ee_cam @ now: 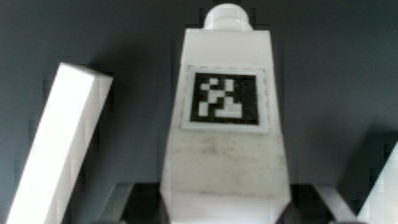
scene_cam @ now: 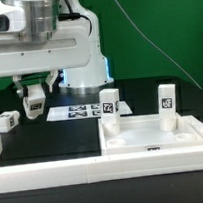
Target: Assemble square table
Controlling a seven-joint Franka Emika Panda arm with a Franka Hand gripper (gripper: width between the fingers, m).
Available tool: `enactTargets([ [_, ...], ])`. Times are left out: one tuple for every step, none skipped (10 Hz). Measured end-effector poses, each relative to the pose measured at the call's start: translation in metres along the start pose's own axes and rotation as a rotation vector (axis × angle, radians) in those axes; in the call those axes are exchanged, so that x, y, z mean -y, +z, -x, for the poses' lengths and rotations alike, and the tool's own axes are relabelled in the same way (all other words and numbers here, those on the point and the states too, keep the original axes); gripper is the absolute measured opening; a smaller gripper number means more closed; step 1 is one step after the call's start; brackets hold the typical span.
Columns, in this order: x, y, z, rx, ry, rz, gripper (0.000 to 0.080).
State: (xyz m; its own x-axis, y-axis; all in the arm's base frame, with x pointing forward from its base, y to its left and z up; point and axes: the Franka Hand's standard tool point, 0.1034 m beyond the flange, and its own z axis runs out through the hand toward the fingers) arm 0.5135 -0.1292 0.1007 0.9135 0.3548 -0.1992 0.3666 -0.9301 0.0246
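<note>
The white square table top [scene_cam: 158, 136] lies at the exterior view's right, raised rim up. Two tagged white legs [scene_cam: 110, 104] [scene_cam: 166, 97] stand upright on its far corners. Another leg [scene_cam: 5, 121] lies on the black table at the left. My gripper [scene_cam: 32, 102] hangs between that loose leg and the table top, shut on a further leg. The wrist view shows this held leg [ee_cam: 226, 100] between the dark fingers [ee_cam: 135, 206], its tag facing the camera and its threaded tip pointing away from my gripper [ee_cam: 226, 208].
The marker board [scene_cam: 75, 112] lies flat behind the gripper, near the arm's white base. A long white rail [scene_cam: 46, 175] runs along the front edge. In the wrist view a white bar-like piece [ee_cam: 63, 140] lies beside the held leg, and another white edge [ee_cam: 377, 170] shows opposite.
</note>
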Motion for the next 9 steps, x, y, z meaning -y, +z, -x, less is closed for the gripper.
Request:
enactTargets([
  [0.005,0.004,-0.006,-0.038,0.016,0.000,0.0290],
  [0.013,0.004,-0.016,-0.031,0.053,-0.006,0.0290],
  [0.019,-0.001,-0.036,-0.032,0.091,-0.005,0.0290],
  [0.030,-0.011,-0.058,-0.045,0.130,0.001,0.0290],
  [0.041,-0.020,-0.073,-0.046,0.144,0.010,0.0290],
  [0.047,-0.025,-0.080,-0.039,0.127,0.030,0.0290],
  [0.046,-0.022,-0.078,-0.038,0.120,0.027,0.0290],
  [0.044,-0.021,-0.077,-0.036,0.123,0.027,0.0290],
  [0.045,-0.021,-0.077,-0.036,0.121,0.026,0.0290],
])
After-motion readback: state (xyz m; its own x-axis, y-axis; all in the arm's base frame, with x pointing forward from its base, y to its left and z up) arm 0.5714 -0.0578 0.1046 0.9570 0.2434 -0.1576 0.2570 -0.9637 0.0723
